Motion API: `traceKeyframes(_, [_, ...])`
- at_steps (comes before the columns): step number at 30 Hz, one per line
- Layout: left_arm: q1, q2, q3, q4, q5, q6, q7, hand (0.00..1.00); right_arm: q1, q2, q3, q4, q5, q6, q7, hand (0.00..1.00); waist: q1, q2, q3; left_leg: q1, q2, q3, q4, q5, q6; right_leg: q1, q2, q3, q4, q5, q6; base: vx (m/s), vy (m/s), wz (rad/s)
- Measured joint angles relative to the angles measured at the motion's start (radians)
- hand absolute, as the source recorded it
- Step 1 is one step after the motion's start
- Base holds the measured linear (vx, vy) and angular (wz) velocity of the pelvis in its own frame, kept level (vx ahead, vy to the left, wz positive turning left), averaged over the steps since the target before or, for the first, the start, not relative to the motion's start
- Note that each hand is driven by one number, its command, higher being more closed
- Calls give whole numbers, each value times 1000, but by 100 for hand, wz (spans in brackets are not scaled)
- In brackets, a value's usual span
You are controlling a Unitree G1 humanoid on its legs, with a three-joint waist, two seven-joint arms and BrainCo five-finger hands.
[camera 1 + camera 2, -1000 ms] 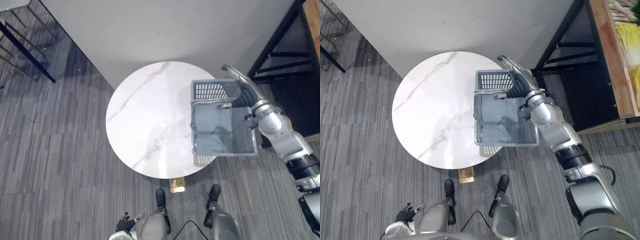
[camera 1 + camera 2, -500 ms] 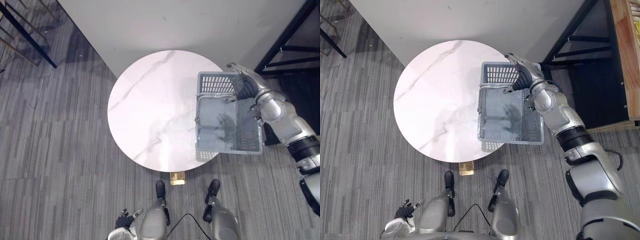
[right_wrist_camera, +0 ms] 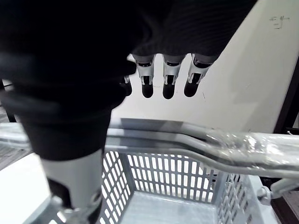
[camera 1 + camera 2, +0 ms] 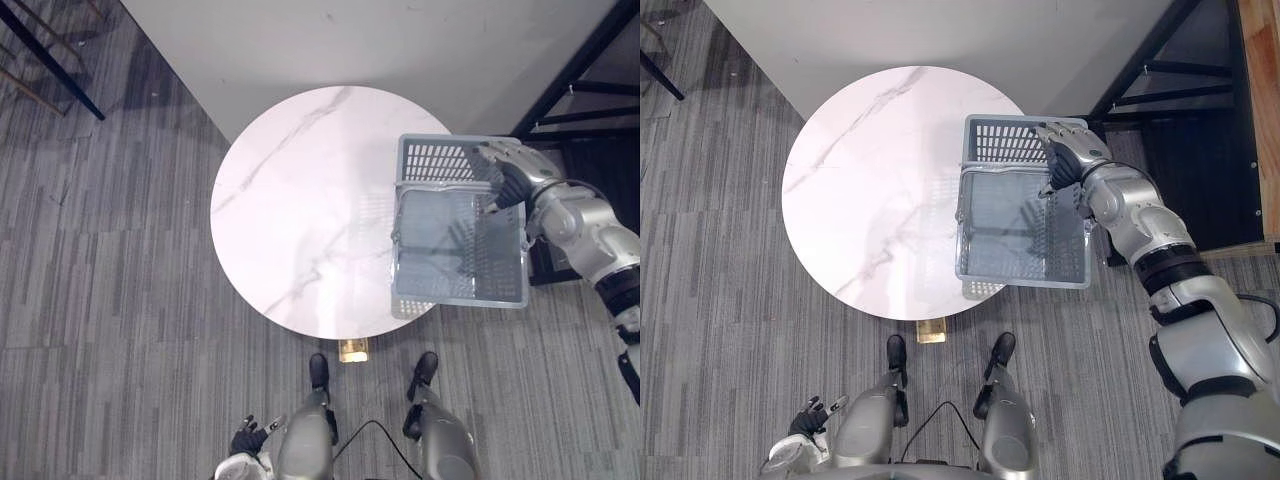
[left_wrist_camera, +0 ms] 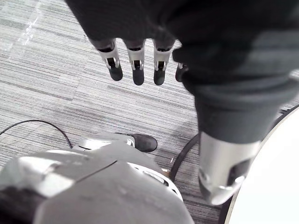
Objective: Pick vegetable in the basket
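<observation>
Right hand (image 4: 1068, 158), fingers straight and empty, hovers just above the basket's (image 4: 1000, 145) handle (image 3: 224, 142), which runs crosswise beneath; left hand (image 4: 245, 440) hangs far off.

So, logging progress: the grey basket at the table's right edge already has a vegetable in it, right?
No, the basket is empty, as the right eye view shows. It is at the table's right edge.

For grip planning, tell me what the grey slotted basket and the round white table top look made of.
Grey slotted basket: likely moulded plastic, matte, with perforated walls; its handle looks wrapped in crinkled clear film. Round white table top: marble or marble-look, smooth, grey-veined, faintly glossy.
</observation>
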Motion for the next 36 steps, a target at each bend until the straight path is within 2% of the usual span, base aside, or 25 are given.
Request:
traceKeyframes(11, [0, 6, -26, 0, 0, -4, -1, 0, 3, -15, -1, 96, -16, 1, -2, 0, 1, 6, 8, -13, -2, -2, 1, 0, 1, -14, -1, 1, -1, 2, -2, 0, 0, 0])
traceKeyframes(20, [0, 6, -39, -7, 0, -11, 1, 0, 5, -11, -86, 193, -16, 16, -32, 0, 1, 13, 31, -22, -14, -6, 1, 1, 2, -20, -13, -2, -1, 4, -1, 11, 3, 1])
traceKeyframes(21, [0, 6, -40, -7, 0, -15, 1, 0, 5, -11, -87, 193, -16, 16, -34, 100, 1, 14, 31, -22, -16, -7, 1, 1, 2, -20, -15, -2, -1, 4, 0, 0, 0, 0])
traceKeyframes(36, [0, 10, -61, -8, 0, -17, 9, 0, -2, 50, -142, 227, -16, 45, -76, 100, 9, 20, 35, -28, -19, -5, 0, 2, 3, -29, -17, 1, -1, 5, 1, 0, 0, 0])
